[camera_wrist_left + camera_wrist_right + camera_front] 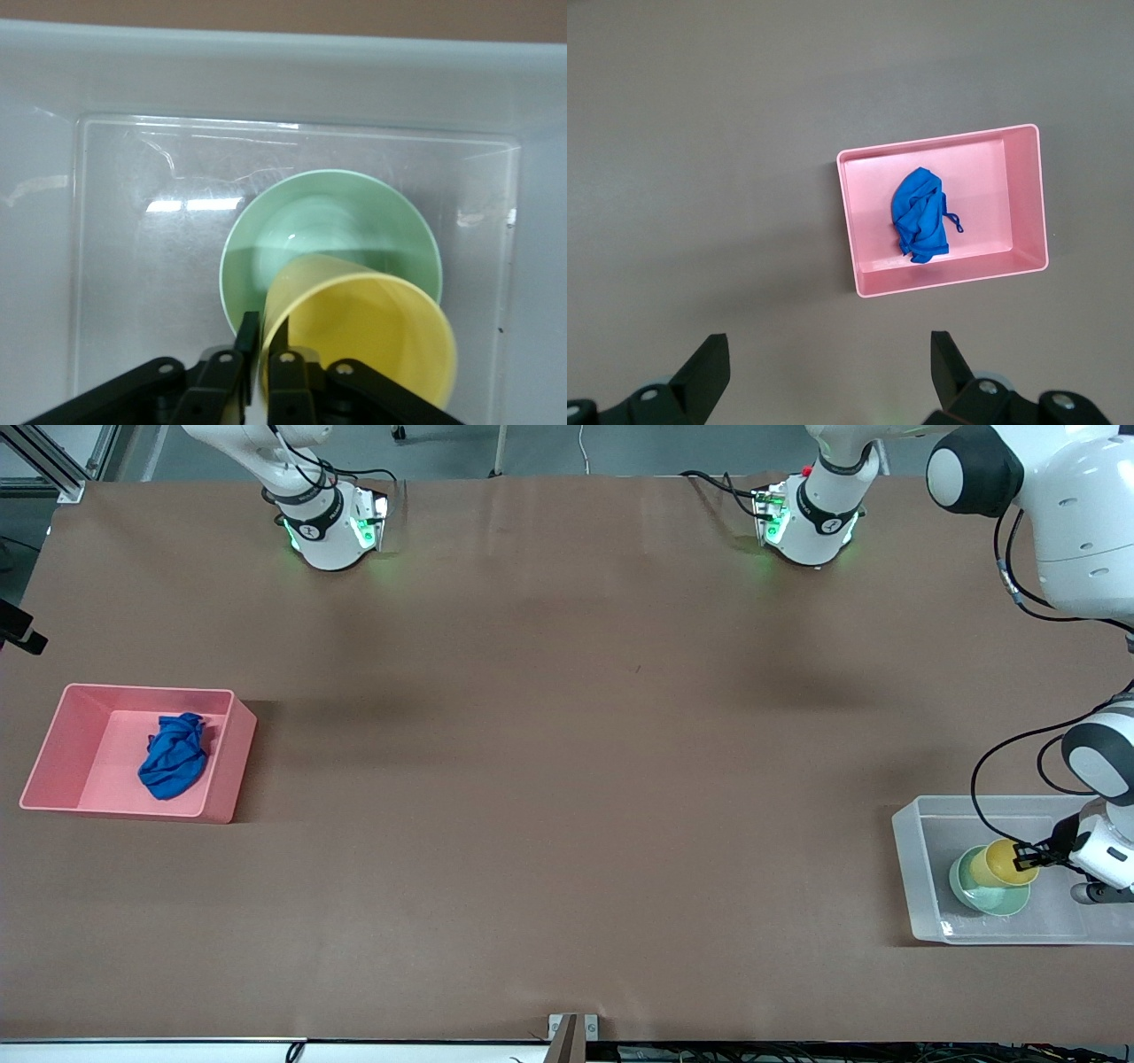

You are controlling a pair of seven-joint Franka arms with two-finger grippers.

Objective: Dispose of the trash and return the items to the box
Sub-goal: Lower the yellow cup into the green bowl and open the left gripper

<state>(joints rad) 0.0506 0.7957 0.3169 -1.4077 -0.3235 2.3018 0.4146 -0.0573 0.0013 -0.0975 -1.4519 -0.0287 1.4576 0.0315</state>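
Your yellow cup (pixel 1005 862) sits tilted inside the mint-green bowl (pixel 983 892), its mouth turned toward the left gripper (pixel 1035 858). Both lie in the clear box (pixel 912 868) at the left arm's end of the table, near the front camera.

Left gripper: fingers (pixel 249 341) nearly together, pinching the cup's rim, one finger outside the wall and one inside. The left wrist view makes this plain: cup (pixel 363 332) wall between the two black fingers, the gripper (pixel 263 347) low inside the box (pixel 266 71). The bowl (pixel 354 221) stands upright on the box floor, and the cup's base rests in it. The front view gives the arm's white wrist and the dark fingers at the cup's rim.

Blue cloth wad (pixel 174 755): lying crumpled on the floor of the pink bin (pixel 53 735), at the right arm's end of the table, well apart from the box.

Right gripper (pixel 830 363): fingers spread wide, nothing between them. You see it in the right wrist view, held high over bare brown table (pixel 700 177), looking down on the pink bin (pixel 1028 199) and the cloth wad (pixel 921 215). In the front view only that arm's base and a black gripper tip at the left edge show. The right arm waits.
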